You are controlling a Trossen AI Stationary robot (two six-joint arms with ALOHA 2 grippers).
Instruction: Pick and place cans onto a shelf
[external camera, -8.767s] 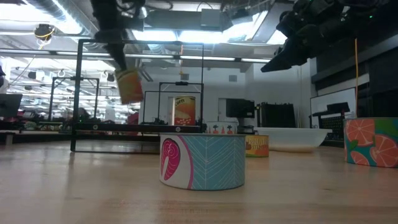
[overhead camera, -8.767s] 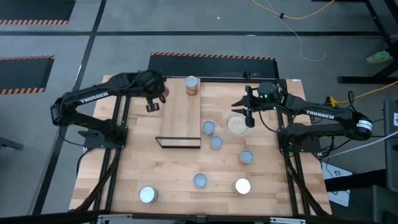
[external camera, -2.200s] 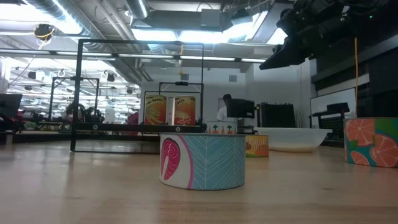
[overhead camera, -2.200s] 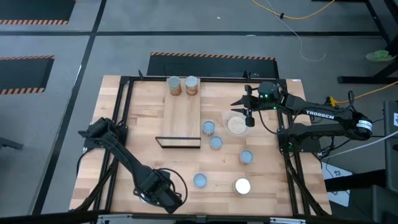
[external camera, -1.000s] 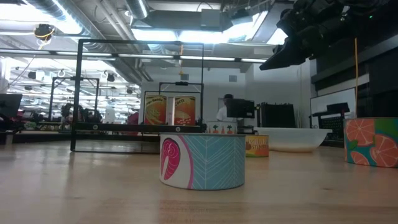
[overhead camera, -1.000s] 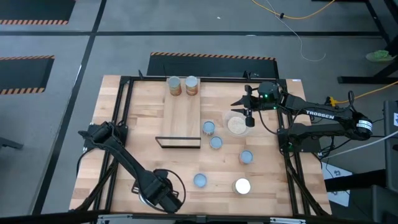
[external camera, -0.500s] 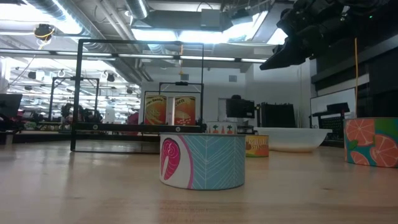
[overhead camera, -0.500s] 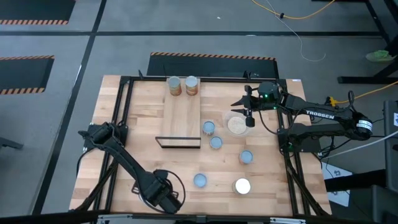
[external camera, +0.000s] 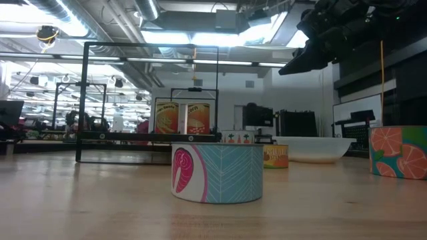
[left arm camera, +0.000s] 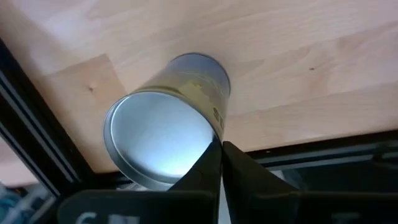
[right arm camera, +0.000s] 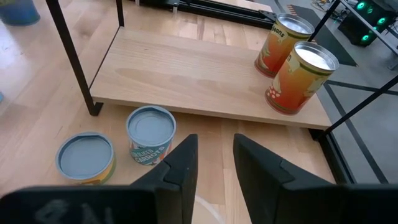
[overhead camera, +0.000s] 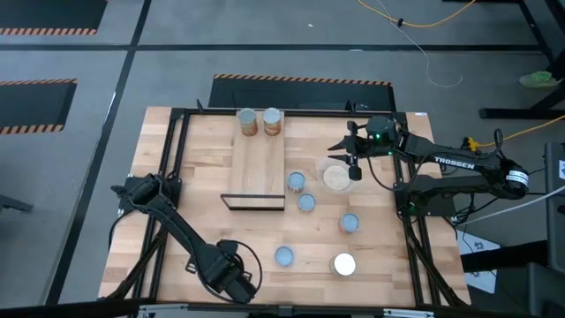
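My left gripper is low over the table's near left corner, its fingers shut. A silver-topped can with a yellow label stands right beside the fingertips; the gripper hides it in the high view. My right gripper is open and empty above the clear bowl. The shelf lies on the table left of the bowl, with two tall orange cans standing on its far end. Several short cans stand on the table. My left gripper's shut fingertips stand at the side of the can's top rim, coming slanting down from above. I cannot tell whether they touch the rim. The can stands on the table on its bottom end.
The table's near edge and black frame rail run close by the left gripper. Two short cans stand beside the shelf's near end. A teal can stands near the front middle. The shelf's black end frame stands upright.
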